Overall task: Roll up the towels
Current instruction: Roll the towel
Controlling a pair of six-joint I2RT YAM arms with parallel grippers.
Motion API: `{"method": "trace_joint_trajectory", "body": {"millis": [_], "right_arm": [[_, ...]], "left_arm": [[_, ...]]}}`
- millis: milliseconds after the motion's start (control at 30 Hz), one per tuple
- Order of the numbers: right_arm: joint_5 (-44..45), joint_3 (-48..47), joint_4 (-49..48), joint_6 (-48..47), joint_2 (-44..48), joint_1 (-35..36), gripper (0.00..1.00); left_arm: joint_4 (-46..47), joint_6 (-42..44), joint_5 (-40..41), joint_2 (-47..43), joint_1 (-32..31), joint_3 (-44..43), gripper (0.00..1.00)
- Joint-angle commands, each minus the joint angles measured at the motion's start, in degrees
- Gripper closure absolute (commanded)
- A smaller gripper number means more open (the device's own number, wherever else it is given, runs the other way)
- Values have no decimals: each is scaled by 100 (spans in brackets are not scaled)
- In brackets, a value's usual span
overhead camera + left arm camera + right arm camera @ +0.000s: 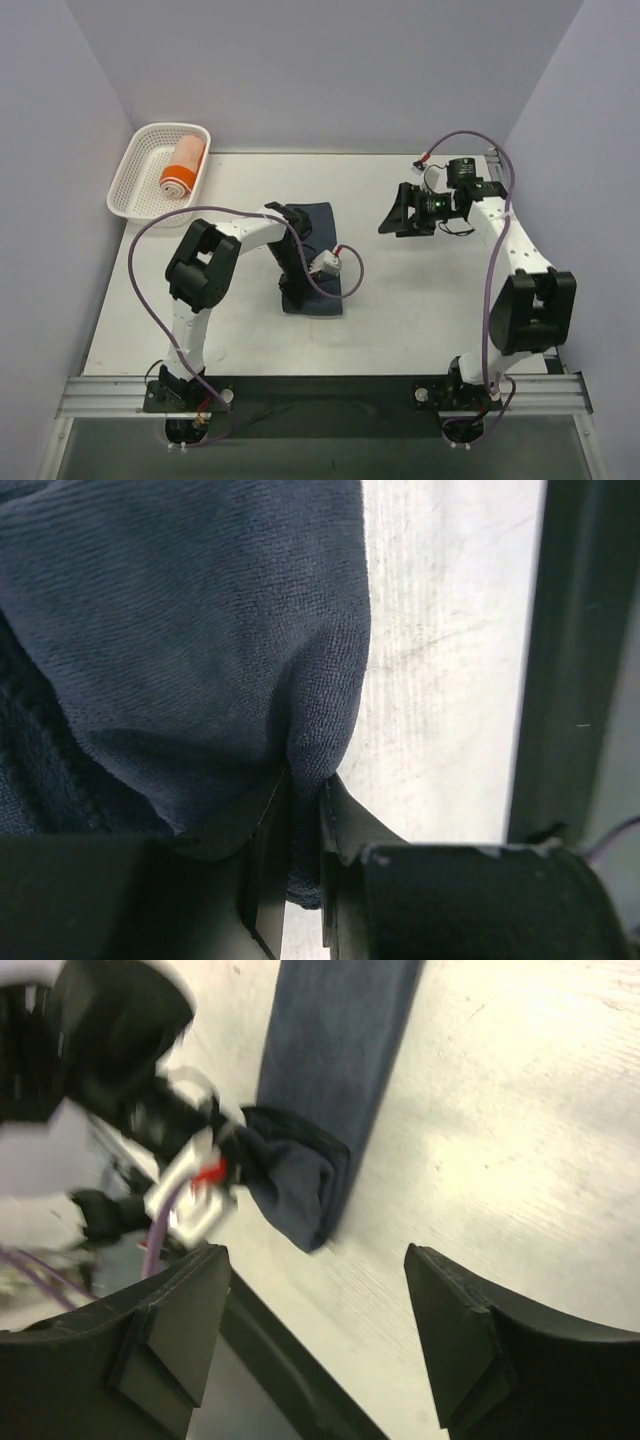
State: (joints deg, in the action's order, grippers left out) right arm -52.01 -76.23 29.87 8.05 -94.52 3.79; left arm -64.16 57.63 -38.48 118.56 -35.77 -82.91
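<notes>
My left jaws clench a fold of the navy towel (pixel 180 630) on the desk (pixel 420 290); my right jaws hang released, well apart from it. The rolled orange towel (pixel 183 166) lies in the white basket (pixel 130 200).

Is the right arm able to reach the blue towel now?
Probably yes: the right gripper is open, with bare table between it and the navy towel; the left gripper pinches one end.
</notes>
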Motion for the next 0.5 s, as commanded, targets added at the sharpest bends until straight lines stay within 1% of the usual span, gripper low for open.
{"method": "trace_joint_trajectory", "body": {"millis": [0, 33, 67, 133, 167, 200, 233, 267, 333, 367, 400, 433, 467], "right_arm": [[621, 606, 1100, -1683, 1177, 113, 33], [587, 739, 1170, -1876, 1451, 113, 35], [552, 854, 1179, -2156, 1959, 130, 38], [516, 1092, 1223, -2325, 2384, 262, 40], [525, 1127, 1267, -2517, 2655, 541, 43], [734, 1154, 1285, -2589, 2728, 813, 44], [867, 1171, 1276, -2668, 2772, 1068, 44], [1068, 1198, 1267, -2773, 2729, 1689, 45], [1473, 1224, 1180, -2984, 2580, 2159, 46], [1631, 1207, 1127, -3037, 2361, 2422, 46], [1807, 1180, 1057, -3142, 2264, 2851, 47], [2235, 1145, 821, -3204, 2167, 3099, 47], [2439, 1128, 688, -3266, 1957, 3293, 46]], "left_arm": [[-1341, 451, -581, 798, 394, -601, 83], [-1510, 530, -608, 965, 508, -751, 83], [-1668, 643, -660, 1263, 562, -1048, 83], [-1950, 706, -705, 1519, 641, -1261, 83], [-1977, 724, -687, 1721, 641, -1349, 83], [-2030, 724, -644, 1810, 641, -1498, 82], [-2056, 732, -626, 1898, 641, -1587, 82], [-2083, 733, -617, 2046, 650, -1648, 82], [-2153, 733, -538, 2171, 650, -1807, 80], [-2162, 733, -494, 2258, 650, -1842, 80], [-2171, 733, -407, 2294, 650, -1860, 79], [-2153, 733, -354, 2294, 650, -1851, 79], [-2118, 715, -310, 2294, 650, -1825, 78]]}}
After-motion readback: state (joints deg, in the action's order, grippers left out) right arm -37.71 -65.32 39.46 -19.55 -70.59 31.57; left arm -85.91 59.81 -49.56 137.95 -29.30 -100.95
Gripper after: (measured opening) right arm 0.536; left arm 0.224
